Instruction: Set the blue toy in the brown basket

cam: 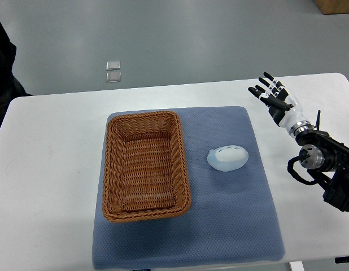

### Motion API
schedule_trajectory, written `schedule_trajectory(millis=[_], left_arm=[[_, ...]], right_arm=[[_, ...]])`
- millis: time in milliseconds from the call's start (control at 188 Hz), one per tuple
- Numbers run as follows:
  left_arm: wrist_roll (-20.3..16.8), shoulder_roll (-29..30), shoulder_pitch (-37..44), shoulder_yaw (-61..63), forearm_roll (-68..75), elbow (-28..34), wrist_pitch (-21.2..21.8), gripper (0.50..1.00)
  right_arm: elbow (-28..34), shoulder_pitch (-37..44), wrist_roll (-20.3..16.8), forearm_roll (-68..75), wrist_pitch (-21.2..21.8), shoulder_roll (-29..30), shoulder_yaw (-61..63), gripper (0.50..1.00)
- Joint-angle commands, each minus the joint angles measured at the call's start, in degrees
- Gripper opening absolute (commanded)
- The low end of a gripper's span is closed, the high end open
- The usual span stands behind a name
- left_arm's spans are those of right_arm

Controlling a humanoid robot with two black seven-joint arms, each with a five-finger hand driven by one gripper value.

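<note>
A blue-grey quilted fabric mat [231,226] is lying nearest on the white counter [44,169], carrying the brown woven wicker basket [145,164] on its left half and the pale blue rounded soft toy [227,158] just beside the basket's right wall, its long axis running left to right. Farther back, the right hand [274,100] is hovering well apart from the toy, fingers [269,86] spread and holding nothing, so the toy is lying down and left of it; no left hand is showing.
</note>
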Motion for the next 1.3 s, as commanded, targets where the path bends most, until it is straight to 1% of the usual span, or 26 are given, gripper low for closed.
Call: schedule_trajectory(millis=[0,437,756,1033,1145,1294], left_arm=[[0.00,0.00,0.00,0.02,-0.03,0.00,-0.03,1.000],[0.00,0.00,0.00,-0.33,-0.03,0.00,-0.03,1.000],[0.00,0.00,0.00,-0.42,-0.03,0.17,0.06,1.000],[0.00,0.00,0.09,-0.42,-0.03,0.44,0.06,1.000],[0.00,0.00,0.09,-0.33,-0.03,0.52,0.06,1.000],[0.00,0.00,0.18,-0.33,-0.03,0.52,-0.03,1.000]], right_arm=[[-0.02,0.07,0.00,0.02,0.00,0.00,0.00,0.913],[0.15,0.25,0.00,-0.24,0.17,-0.26,-0.35,0.913],[0.59,0.43,0.17,-4.99,0.26,-0.44,-0.44,0.913],[0.94,0.43,0.35,-9.03,3.60,-1.23,-0.44,0.913],[1.38,0.43,0.44,-13.51,5.09,-2.37,-0.44,0.911],[1.56,0.60,2.11,-21.95,6.06,-3.43,-0.53,0.911]])
